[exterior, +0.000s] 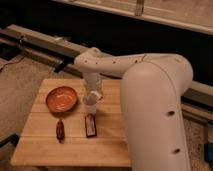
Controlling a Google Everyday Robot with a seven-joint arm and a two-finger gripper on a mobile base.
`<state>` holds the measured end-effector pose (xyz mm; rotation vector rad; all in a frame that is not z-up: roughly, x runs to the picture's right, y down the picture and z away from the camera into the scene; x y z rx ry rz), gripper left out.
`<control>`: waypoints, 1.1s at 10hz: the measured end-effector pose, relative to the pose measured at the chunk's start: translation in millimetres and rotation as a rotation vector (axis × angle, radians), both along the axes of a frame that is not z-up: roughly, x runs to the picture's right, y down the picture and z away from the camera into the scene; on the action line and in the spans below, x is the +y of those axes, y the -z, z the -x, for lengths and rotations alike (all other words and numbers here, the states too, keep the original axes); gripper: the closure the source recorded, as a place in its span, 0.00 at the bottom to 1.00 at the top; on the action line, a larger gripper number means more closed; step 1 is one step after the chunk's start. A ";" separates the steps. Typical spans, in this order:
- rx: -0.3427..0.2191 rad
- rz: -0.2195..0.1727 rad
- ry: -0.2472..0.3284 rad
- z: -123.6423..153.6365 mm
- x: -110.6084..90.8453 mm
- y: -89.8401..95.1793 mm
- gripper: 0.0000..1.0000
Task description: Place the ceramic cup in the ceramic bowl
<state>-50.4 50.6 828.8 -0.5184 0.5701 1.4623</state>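
The ceramic cup (pixel 90 104), small and white, is right of the ceramic bowl (pixel 62 99) on the wooden table (pixel 45 150). The bowl is shallow and orange-red, and it holds nothing. My gripper (pixel 93 93) hangs from the white arm directly over the cup, at its rim. The cup rests on the table. The cup is less than half a cup's width from the bowl's right rim.
A small brown object (pixel 60 129) and a dark bar-shaped packet (pixel 90 125) lie in front of the bowl and cup. My large white arm (pixel 155 110) covers the table's right side. A dark rail (pixel 45 42) runs behind the table.
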 end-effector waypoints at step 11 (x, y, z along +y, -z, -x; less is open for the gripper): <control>-0.045 0.096 -0.225 -25.1 3.3 -14.6 1.00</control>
